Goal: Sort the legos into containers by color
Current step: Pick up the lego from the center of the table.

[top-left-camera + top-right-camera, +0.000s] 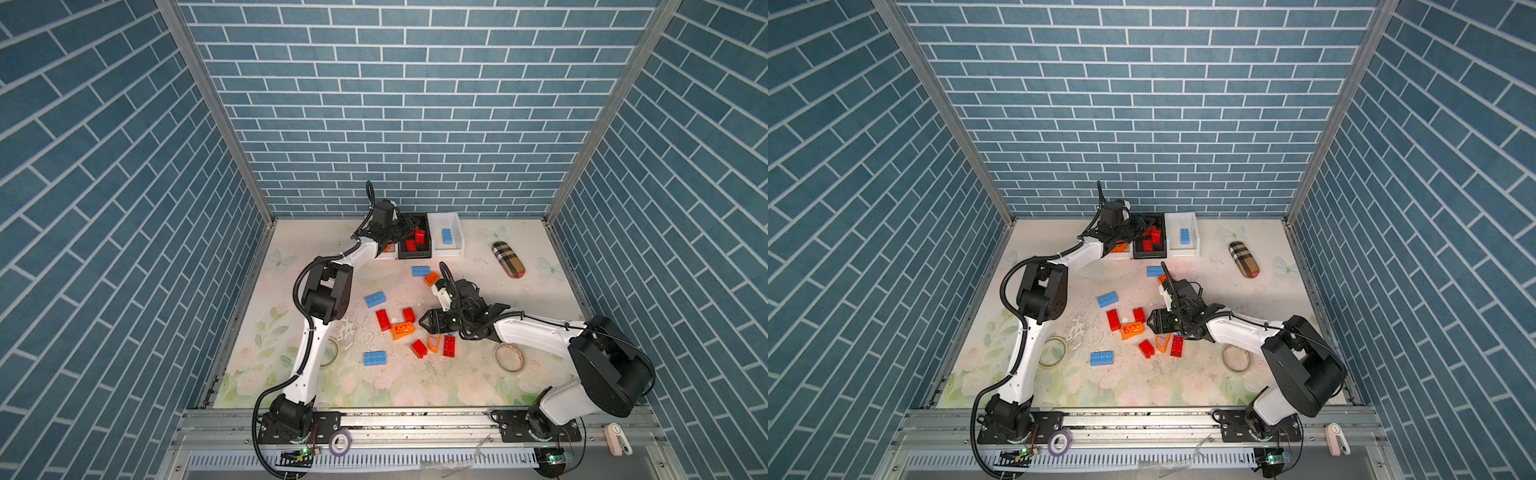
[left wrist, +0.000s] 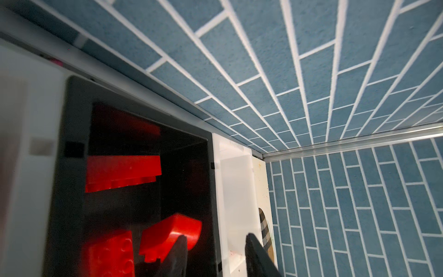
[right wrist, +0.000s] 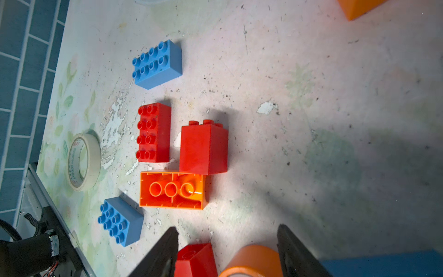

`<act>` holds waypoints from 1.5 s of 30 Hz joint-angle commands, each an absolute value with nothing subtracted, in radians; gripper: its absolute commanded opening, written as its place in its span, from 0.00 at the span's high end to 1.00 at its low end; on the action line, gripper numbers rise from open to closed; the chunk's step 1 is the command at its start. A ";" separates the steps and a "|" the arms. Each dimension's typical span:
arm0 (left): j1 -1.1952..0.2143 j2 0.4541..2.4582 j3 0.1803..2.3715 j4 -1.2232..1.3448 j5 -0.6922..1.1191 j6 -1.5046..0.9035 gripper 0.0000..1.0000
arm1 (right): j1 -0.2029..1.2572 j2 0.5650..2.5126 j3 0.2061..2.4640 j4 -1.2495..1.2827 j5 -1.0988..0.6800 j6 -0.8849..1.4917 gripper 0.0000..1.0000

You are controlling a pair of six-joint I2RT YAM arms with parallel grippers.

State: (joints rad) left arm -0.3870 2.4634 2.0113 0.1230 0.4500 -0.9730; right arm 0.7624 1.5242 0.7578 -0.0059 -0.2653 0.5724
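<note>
Left wrist view looks at a slant into the black bin [image 2: 60, 167]. At least three red bricks [image 2: 122, 172] lie there, and a rounded red brick [image 2: 172, 230] rests against one jaw of the left gripper [image 2: 215, 237]. Its jaws stand apart with nothing between them.

In both top views the white bin [image 1: 449, 250] beside the black one holds a single blue brick [image 1: 447, 235]. The other white bin [image 1: 1119, 257], mostly hidden under the left arm [image 1: 324, 291], shows a bit of orange.

I judge the sort less than half done: about ten legos [image 1: 383, 320] in red, orange and blue lie loose on the counter [image 1: 478, 374].

Only the right wrist view shows that the orange brick [image 3: 171, 190] lies hollow side up, touching a tipped red brick [image 3: 203, 148]. The right gripper [image 3: 227, 232] hovers there, jaws wide and empty, over the orange arched piece [image 3: 251, 260]. No bin appears in that view.
</note>
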 commanded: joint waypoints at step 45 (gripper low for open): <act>-0.359 1.801 1.393 -0.080 0.125 -0.492 0.47 | 0.919 1.916 1.214 -0.283 0.066 0.560 0.57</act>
State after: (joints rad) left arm -0.3595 1.8591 1.4288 -0.0563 0.1802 -0.5159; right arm 0.9134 1.8999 1.1866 -0.2554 0.0265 0.5568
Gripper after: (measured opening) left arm 0.528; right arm 0.433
